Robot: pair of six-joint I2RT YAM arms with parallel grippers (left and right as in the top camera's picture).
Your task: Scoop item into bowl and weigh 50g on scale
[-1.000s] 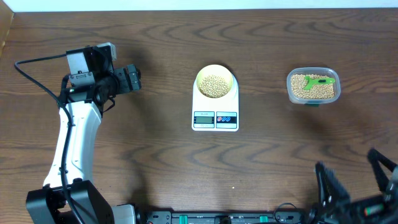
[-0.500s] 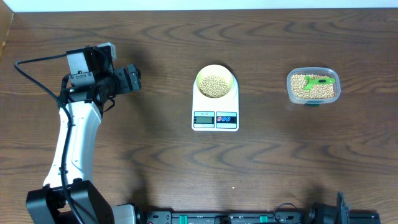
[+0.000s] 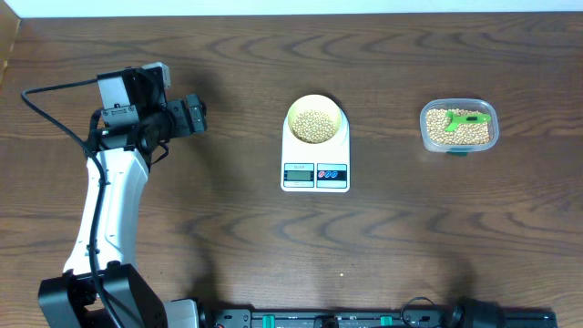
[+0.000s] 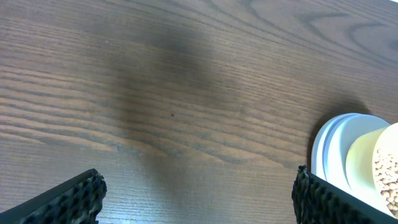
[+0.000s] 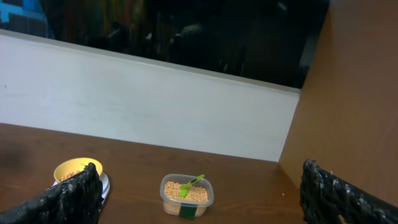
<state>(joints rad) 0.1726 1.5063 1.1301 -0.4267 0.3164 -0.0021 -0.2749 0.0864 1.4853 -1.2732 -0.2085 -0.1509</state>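
Beans (image 3: pixel 316 126), small and tan, fill the round pale-yellow bowl (image 3: pixel 292 117) atop the white digital scale (image 3: pixel 315 187), its display unreadable; left gripper (image 4: pixel 199 202), left of the scale, and right gripper (image 5: pixel 206 200) both gape wide.

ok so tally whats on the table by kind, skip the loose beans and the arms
yellow bowl: 1
white scale: 1
clear tub: 1
green scoop: 1
total: 4
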